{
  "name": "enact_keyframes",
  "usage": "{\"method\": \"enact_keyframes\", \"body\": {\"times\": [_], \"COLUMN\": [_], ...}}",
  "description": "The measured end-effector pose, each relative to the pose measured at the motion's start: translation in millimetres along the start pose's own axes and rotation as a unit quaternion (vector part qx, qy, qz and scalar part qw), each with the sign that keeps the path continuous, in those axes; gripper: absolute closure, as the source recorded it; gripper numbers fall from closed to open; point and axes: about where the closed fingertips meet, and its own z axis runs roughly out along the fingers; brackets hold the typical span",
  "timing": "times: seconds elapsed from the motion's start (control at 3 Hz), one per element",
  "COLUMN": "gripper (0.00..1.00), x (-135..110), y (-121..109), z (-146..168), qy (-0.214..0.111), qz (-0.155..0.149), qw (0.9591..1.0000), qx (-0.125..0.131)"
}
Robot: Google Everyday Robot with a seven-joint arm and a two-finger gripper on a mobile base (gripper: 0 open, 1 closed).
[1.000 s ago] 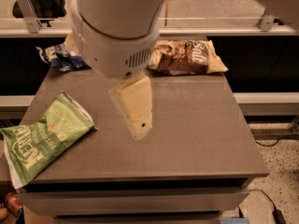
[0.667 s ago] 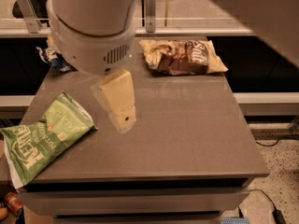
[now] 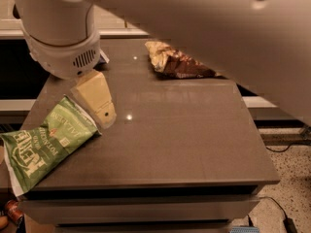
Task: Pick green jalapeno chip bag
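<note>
Our claw (image 3: 103, 114), camera view: a tan, wedge-shaped piece hanging from the round white arm housing (image 3: 60, 38) at upper left. It points down and slightly right over the left part of the table (image 3: 184, 130). We cannot tell whether it is released or clenched. We see nothing held in it.

Item one, green chip bag (image 3: 46, 144): it lies flat at the table's front left, slanting from upper right to lower left, with white lettering along its length. Its lower-left end hangs past the table's left edge. Its upper-right corner lies just beside the claw's tip, which sits at the bag's right edge. We cannot tell whether the two touch. Most of the bag lies below and left of the claw.

Item two, brown bag (image 3: 177, 62): crinkled and shiny, it lies at the back of the table, well apart from the claw and the green chip bag. Its right end is hidden.

Item three, arm link (image 3: 218, 28): a broad pale stretch that crosses the top and right of the view and covers the table's far right corner.

Item four, table: grey, smooth, with small glints of light near the claw.

Item five, floor (image 3: 291, 178): speckled, at lower right, with a dark cable lying on it.
</note>
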Motion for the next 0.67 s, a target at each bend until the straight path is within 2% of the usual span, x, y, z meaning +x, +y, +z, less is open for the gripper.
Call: {"method": "enact_keyframes", "body": {"times": [0.67], "gripper": [0.0], "x": [-10.5], "y": [-26.1], "z": [64.6], "qy": [-0.018], "qz": [-0.029], "qw": [0.9986], "qx": [-0.04]}}
